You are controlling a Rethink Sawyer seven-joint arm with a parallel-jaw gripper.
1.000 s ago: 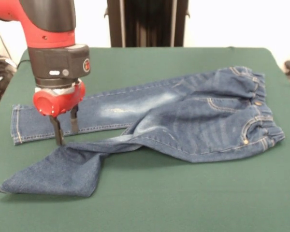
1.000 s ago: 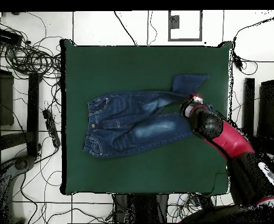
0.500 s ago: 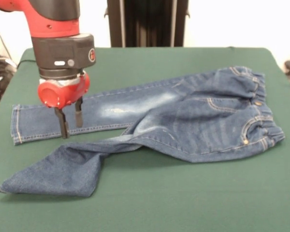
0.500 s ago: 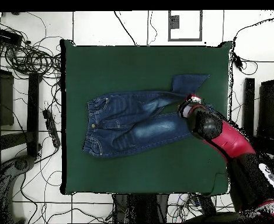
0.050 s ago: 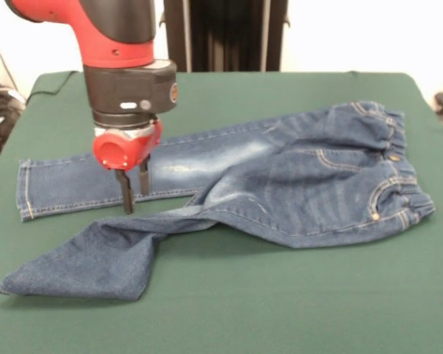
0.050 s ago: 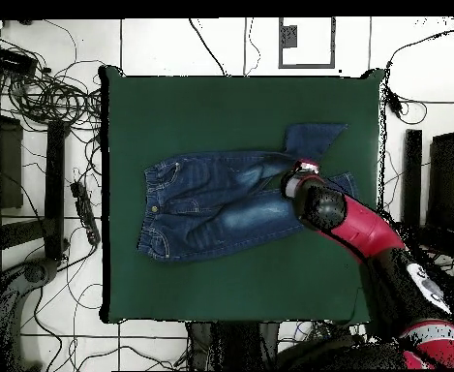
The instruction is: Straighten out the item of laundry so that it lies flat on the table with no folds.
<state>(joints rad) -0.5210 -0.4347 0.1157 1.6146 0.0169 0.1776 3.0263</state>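
Note:
The item of laundry, a small pair of blue jeans [image 5: 310, 184] [image 6: 216, 203], lies on the green table [image 5: 295, 310] [image 6: 230, 116]. In the front view its waistband is at the right. One leg [image 5: 74, 184] stretches straight to the left. The other leg [image 5: 96, 258] is twisted at the knee and runs to the near left, its end folded over. My gripper [image 5: 134, 193] [image 6: 290, 180] hangs open and empty over the straight leg, its fingertips [image 5: 125, 200] low at that leg's near edge, just above the twisted leg.
Green cloth surrounds the jeans on all sides in the overhead view. Tangled cables [image 6: 37, 92] and dark stands [image 6: 8, 165] lie on the tiled floor beyond the table's edges.
In the front view my gripper has moved right along the straight leg, toward the waistband, still open. The jeans have not moved.

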